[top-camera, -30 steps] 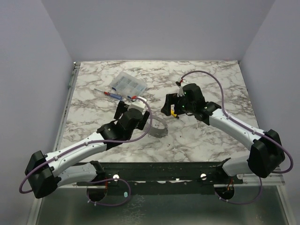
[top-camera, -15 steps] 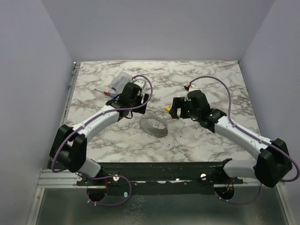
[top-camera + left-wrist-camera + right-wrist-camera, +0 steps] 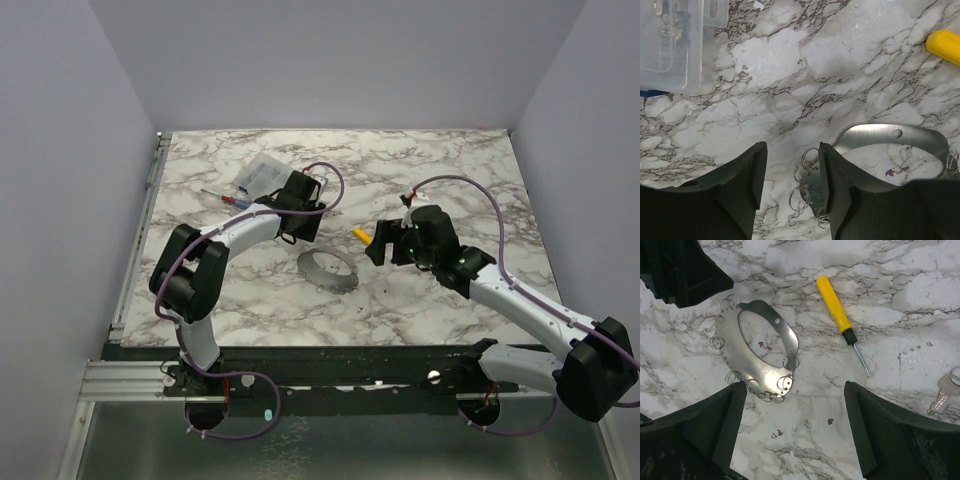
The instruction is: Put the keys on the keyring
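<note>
The keyring is a thin grey metal band in a loop, flat on the marble, with several small wire rings on its edge. It also shows in the left wrist view and the right wrist view. My left gripper is open and empty just beyond the band's far side, its jaws astride some small rings. My right gripper is open and empty, to the band's right. A silver key lies at the right edge of the right wrist view. No green-headed key is in view.
A yellow screwdriver lies between the two grippers, also seen from the right wrist. A clear compartment box and a red-and-blue screwdriver lie at the far left, behind my left gripper.
My left arm has come down and now reaches to the band's far side. My right gripper has drawn back to the right, leaving the yellow screwdriver on the table.
</note>
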Motion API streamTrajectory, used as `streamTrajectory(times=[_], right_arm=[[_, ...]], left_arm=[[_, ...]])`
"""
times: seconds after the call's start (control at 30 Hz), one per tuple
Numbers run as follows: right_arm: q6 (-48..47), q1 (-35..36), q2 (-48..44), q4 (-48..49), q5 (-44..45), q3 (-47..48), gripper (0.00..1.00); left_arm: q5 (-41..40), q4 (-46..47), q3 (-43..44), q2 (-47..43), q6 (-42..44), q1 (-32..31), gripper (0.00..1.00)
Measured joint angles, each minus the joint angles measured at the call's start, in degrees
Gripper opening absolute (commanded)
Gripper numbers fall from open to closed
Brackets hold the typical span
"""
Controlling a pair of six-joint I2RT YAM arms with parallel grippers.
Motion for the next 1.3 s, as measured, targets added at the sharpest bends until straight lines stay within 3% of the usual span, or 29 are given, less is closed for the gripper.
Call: streamTrajectory(times=[0.87,1.17,1.3], right_arm=[[0.07,0.0,1.84,0.37,-2.6,-0.96,0.89],[0.07,0.0,1.86,0.35,-2.67,-0.96,0.89],[0.07,0.0,1.86,0.35,-2.67,-0.96,0.89]], left_arm=[[2.93,-2.6,-0.13,3.72,0.92,0.22,0.3],[4.33,-2.64,-0.13,4.0,0.92,0.22,0.02],[4.83,-2.62,-0.13,4.0,0.92,0.22,0.0]])
